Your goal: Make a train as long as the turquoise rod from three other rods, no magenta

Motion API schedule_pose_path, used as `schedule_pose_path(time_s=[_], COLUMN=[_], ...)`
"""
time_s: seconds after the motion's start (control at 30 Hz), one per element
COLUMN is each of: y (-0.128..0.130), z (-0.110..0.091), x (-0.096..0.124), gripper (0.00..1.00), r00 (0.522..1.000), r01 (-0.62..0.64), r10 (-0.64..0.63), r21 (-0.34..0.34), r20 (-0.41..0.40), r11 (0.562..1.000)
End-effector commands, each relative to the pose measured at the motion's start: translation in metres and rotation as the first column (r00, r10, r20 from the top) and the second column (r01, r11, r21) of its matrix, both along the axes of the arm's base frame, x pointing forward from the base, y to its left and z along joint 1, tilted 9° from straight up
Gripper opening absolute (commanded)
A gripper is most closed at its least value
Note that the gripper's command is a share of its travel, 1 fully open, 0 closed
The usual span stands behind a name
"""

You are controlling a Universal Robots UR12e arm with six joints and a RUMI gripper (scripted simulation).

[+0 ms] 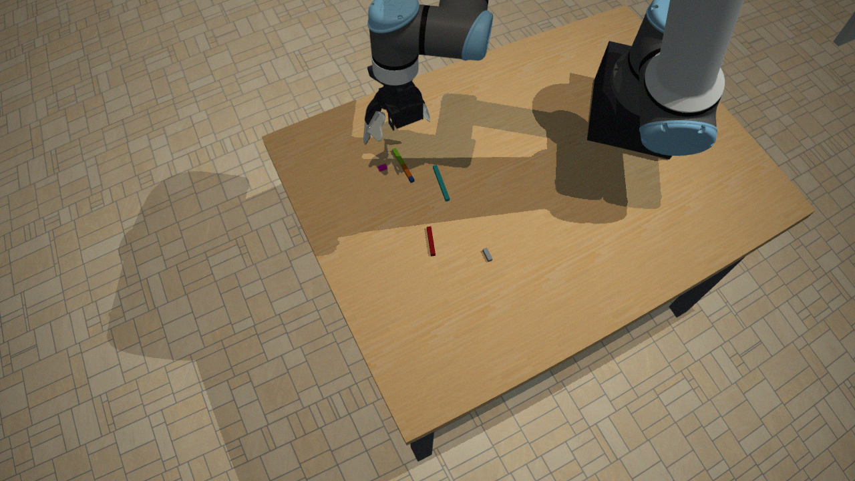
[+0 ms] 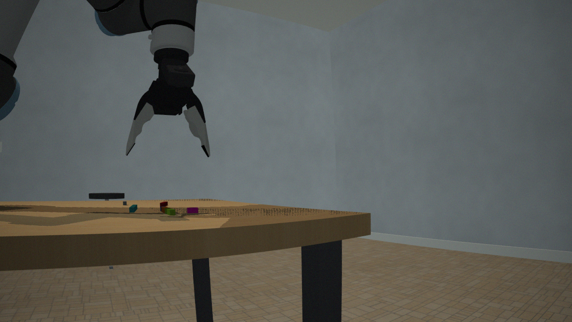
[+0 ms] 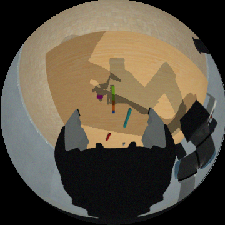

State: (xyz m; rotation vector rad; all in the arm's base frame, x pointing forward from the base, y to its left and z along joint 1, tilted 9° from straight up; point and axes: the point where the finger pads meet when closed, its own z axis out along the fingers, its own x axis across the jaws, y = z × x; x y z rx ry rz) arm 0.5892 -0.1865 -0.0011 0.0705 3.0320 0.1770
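Note:
A lime rod [image 1: 399,155] [image 2: 170,211] [image 3: 113,92], an orange rod [image 1: 407,172] [image 3: 113,107] and a blue rod [image 1: 411,179] [image 3: 114,111] lie flat in one straight line, end to end, with no gap that I can see. The orange rod is in the middle. The turquoise rod [image 1: 441,183] [image 2: 133,208] [image 3: 127,117] lies apart, beside the line on its blue-end side. My gripper [image 1: 397,128] [image 2: 167,155] [image 3: 114,108] is wide open and empty, high above the table near the line.
A magenta rod [image 1: 382,168] [image 2: 192,210] [image 3: 99,97] lies beside the lime rod, apart from it. A red rod [image 1: 431,240] [image 2: 163,204] [image 3: 108,136] and a grey rod [image 1: 487,254] [image 2: 124,203] [image 3: 124,144] lie farther off. The arm's base stands on the table [image 1: 538,286].

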Motion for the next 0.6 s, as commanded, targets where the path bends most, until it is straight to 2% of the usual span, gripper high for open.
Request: schedule_pose_path(time_s=[0.0, 0.27, 0.57], y=[0.0, -0.002, -0.007], z=[0.001, 0.011, 0.056], x=[0.0, -0.001, -0.005], gripper=[1.0, 1.0, 1.0], r00=[1.0, 1.0, 1.0], r01=[0.0, 0.0, 0.0], r10=[0.0, 0.0, 0.0], r21=[-0.001, -0.001, -0.001], r20=[0.001, 0.001, 0.001], r11=[1.0, 1.0, 1.0])
